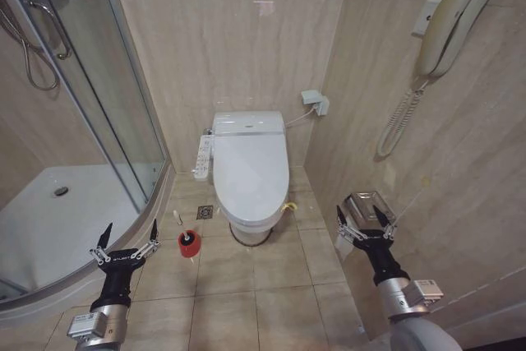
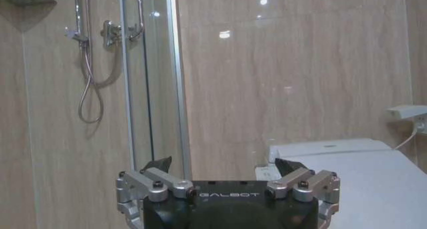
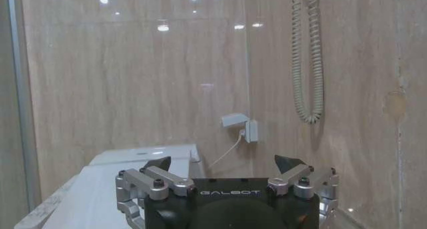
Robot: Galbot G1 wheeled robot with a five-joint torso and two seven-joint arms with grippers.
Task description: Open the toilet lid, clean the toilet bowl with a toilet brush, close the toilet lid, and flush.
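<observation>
Fingers spread wide, empty, on left gripper (image 1: 127, 237) and right gripper (image 1: 364, 220), flanking the closed glossy white oval toilet lid (image 1: 249, 172); opening step judged pending, front-edge grasp required.

White toilet lid (image 1: 250, 168), red brush holder (image 1: 190, 243), beige tiles (image 1: 246, 285).

i'm holding both arms low in front of me, forearms reaching forward. the left claw (image 1: 127, 236) is sitting with its fingers spread wide apart, gripping nothing. the right claw (image 1: 364, 218) is hovering at similar height, fingers likewise spread and empty.
</observation>
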